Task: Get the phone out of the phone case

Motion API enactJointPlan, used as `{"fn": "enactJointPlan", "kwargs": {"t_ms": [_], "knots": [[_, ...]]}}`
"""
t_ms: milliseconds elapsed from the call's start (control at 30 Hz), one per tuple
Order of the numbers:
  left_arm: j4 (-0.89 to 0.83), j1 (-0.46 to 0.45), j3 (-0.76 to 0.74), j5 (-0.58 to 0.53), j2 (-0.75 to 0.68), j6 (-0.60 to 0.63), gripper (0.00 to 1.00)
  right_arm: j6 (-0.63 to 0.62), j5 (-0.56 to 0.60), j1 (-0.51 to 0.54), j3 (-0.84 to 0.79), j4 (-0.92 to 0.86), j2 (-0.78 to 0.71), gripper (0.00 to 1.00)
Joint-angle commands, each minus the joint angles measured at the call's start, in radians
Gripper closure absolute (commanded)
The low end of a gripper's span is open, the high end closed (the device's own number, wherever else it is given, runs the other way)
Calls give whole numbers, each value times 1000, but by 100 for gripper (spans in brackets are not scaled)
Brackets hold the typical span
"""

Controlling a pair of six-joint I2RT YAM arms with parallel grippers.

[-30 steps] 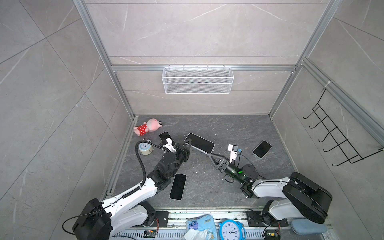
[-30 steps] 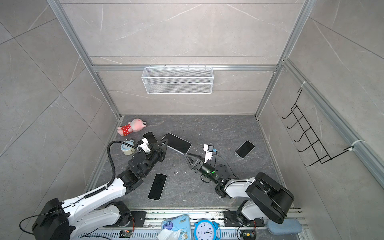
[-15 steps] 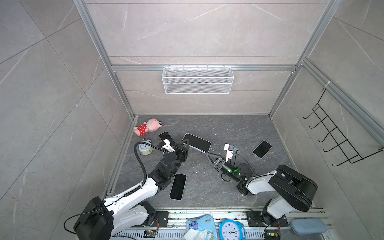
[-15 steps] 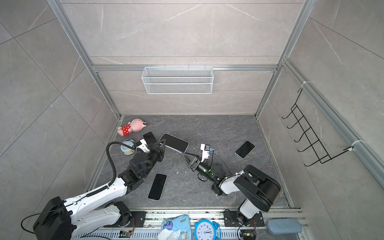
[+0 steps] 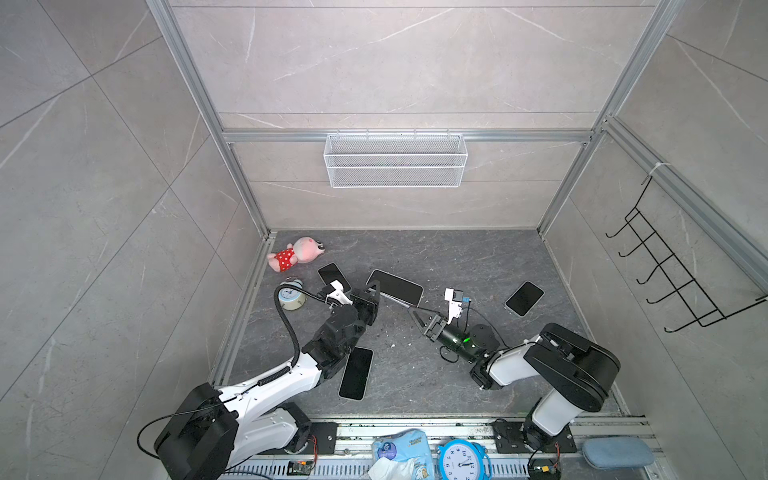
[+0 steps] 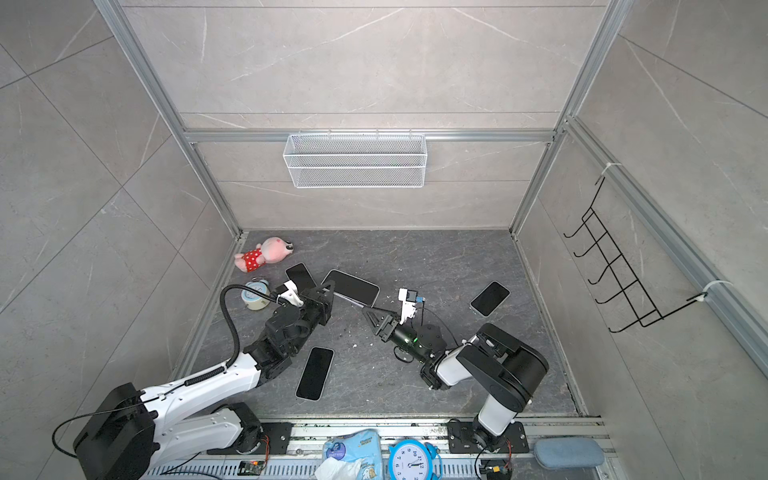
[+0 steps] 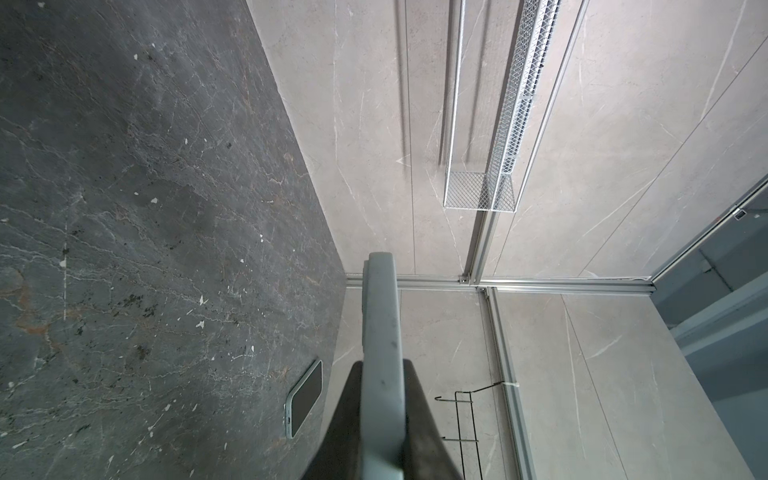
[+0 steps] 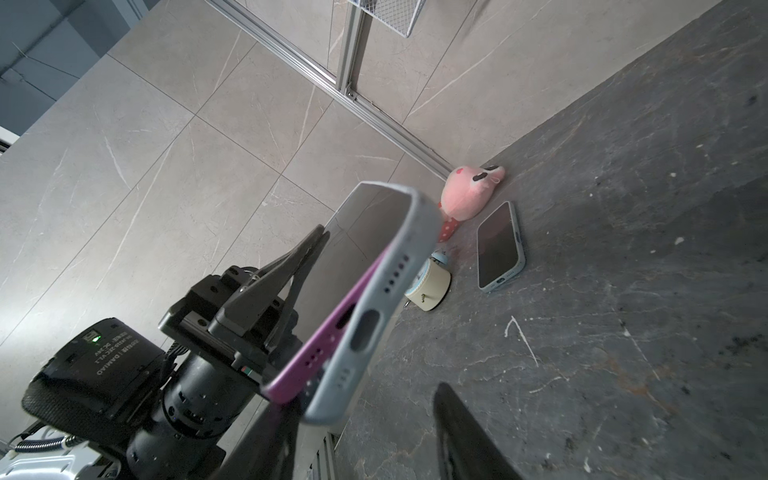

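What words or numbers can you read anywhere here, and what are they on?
"DAMIAO": label on the left arm's black motor, right wrist view.
"DC 24V": same label.
"10", "12", "1": blue alarm clock dial, in a top view.
Tissue pack print: too small to read.
Cream alarm clock dial: too small.

Matt grey-blue rubbery phone case (image 8: 415,224) round a glossy-fronted purple phone (image 8: 357,224). Dark veined stone-look bench (image 5: 457,257), matt; pink plush toy (image 8: 465,195) of fuzzy cloth.
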Motion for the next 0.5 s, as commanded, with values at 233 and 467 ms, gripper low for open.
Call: {"fn": "enactJointPlan", "kwargs": {"t_ms": [233, 467], "knots": [[191, 51, -9, 157, -142, -64, 100, 99, -30, -155, -142, -137, -22, 33], [83, 178, 29, 377, -146, -5, 100, 118, -98, -252, -213, -211, -171, 31]]}}
